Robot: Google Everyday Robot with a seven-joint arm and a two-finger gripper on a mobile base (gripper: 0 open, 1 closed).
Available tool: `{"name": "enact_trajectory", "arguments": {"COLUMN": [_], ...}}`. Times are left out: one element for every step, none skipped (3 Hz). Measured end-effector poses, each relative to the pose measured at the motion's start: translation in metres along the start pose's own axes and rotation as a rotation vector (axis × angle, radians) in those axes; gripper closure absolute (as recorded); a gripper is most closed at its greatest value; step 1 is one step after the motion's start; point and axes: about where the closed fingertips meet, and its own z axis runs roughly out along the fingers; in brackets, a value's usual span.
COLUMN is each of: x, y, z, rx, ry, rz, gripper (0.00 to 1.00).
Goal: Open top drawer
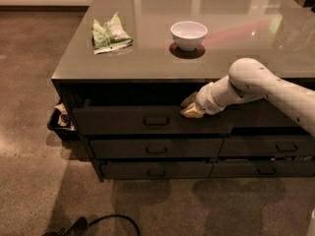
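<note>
The top drawer [123, 122] is the wide dark front just under the counter's edge, with a small rectangular metal pull [156, 121] at its middle. It stands slightly out from the cabinet, with a dark gap above its top edge. My gripper [190, 108], with tan tips on a white arm coming in from the right, sits at the drawer front's top edge, to the right of the pull and not on it.
Two shallower drawers [156, 149] lie below, and a neighbouring stack [288, 146] is on the right. On the grey counter [236, 58] are a white bowl [188, 34] and a green bag [110, 32]. A black bin [60, 122] stands at the cabinet's left, and a cable [113, 220] lies on the floor.
</note>
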Motion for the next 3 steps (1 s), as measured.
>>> {"name": "enact_trajectory", "arguments": {"x": [-0.003,-0.005,0.002], "y": [0.004,0.004,0.017], "z": [-0.010,-0.013,-0.016], "rx": [0.023,0.023,0.021], "ry": [-0.010,-0.010,-0.009], "rz": [-0.019,-0.019,-0.019], "gripper": [1.00,0.81,0.58]}}
